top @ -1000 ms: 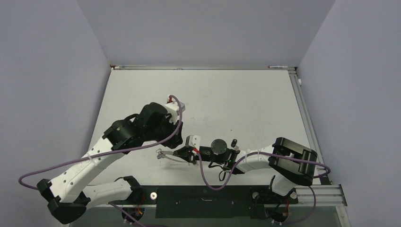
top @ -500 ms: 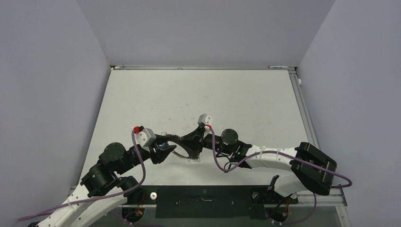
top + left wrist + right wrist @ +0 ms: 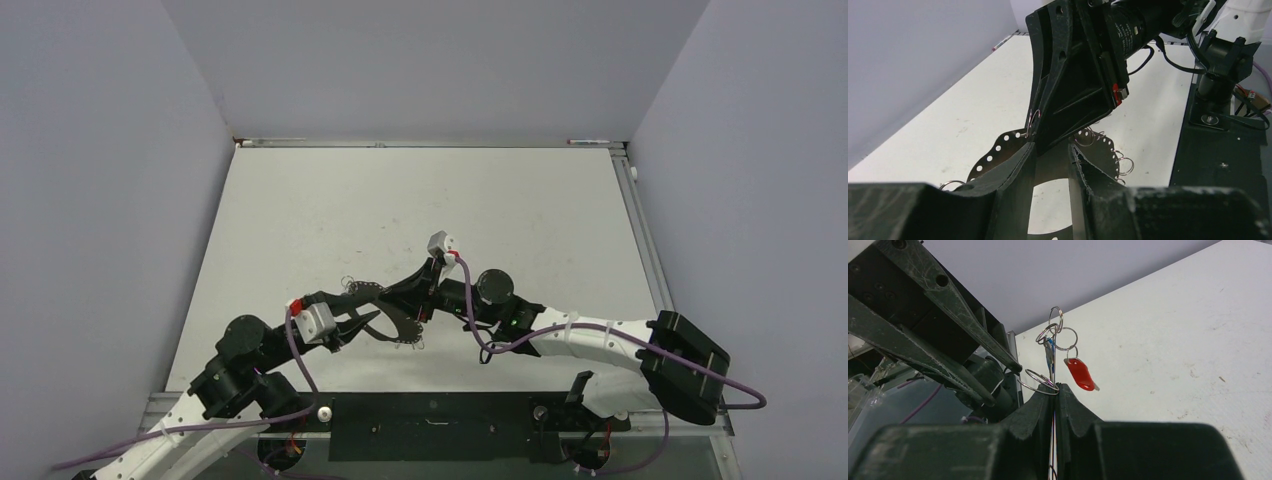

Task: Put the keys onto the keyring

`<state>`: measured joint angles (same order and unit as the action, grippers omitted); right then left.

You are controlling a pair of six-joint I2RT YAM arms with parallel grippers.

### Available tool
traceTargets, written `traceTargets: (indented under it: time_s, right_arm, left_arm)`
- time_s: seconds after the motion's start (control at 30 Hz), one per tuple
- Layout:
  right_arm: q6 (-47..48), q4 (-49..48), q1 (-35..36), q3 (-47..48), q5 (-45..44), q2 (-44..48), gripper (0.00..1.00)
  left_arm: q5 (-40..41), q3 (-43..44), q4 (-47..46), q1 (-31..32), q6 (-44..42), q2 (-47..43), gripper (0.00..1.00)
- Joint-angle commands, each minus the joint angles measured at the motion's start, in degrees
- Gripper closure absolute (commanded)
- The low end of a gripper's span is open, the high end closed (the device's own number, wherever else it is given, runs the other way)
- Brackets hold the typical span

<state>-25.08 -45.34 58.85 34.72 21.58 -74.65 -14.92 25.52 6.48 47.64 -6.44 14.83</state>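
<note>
Seeing the keyring [image 3: 1052,371] as a thin dark plate standing on edge in the right wrist view, long axis 12 to 6, with its lower end between the fingertips. Reading the right gripper [image 3: 1054,389] as pinched fully closed on that plate. Counting several small split rings [image 3: 1050,331] bunched at the 12 o'clock end. Finding the red key [image 3: 1080,374] hanging off them at about 4 o'clock of the bunch, long axis 11 to 5, free end aimed at 5. Catching only a sliver of the blue key [image 3: 1049,349], edge-on against the plate and pointing roughly 6. Probably threaded on, but can't confirm from this angle.

Placing the whole cluster above the table [image 3: 470,190], at about 6 o'clock of table centre in the top view, between the two pincers. Can't separate the keys at that size.

Reading the left gripper [image 3: 1051,156] as partly open: clear gap between the fingers [image 3: 1013,167], the plate and some table through it, nothing gripped. Seeing its tips just beside the right gripper's tip, at 6 o'clock of it in the left wrist view. Spotting a few wire loops [image 3: 1124,162] at 4 o'clock of that tip, shown in the top view too. Getting the red key from the right wrist view only.
</note>
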Motion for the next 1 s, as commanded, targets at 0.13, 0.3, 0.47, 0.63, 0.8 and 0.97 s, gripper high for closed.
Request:
traceTargets:
  time_s: [0.13,0.3,0.47,0.63,0.8,0.97]
  right_arm:
    - [-1.58,-4.39,0.46,0.88,2.0,2.4,0.95]
    - [-1.17,-4.49,0.88,0.86,2.58,2.65,0.95]
    - [-1.08,-4.98,1.0,0.58,2.88,2.43,0.95]
    - [-0.92,-5.39,1.8,0.72,3.28,2.5,0.95]
    - [-0.93,-5.05,2.1,1.05,3.28,2.74,0.95]
    - [-0.84,-4.92,2.48,1.23,3.2,2.85,0.95]
  left_arm:
    - [-0.7,-2.98,-9.0,0.19,-5.9,-1.82,0.76]
    - [0.21,-3.28,-9.78,0.18,-6.52,-1.88,0.78]
    - [1.37,-3.62,-10.42,0.24,-7.04,-2.69,0.8]
    - [0.87,-3.71,-10.04,0.21,-7.1,-2.06,0.81]
    - [-0.02,-3.85,-10.27,0.22,-6.79,-1.67,0.81]
    - [-0.38,-3.98,-10.0,0.22,-6.66,-1.47,0.81]
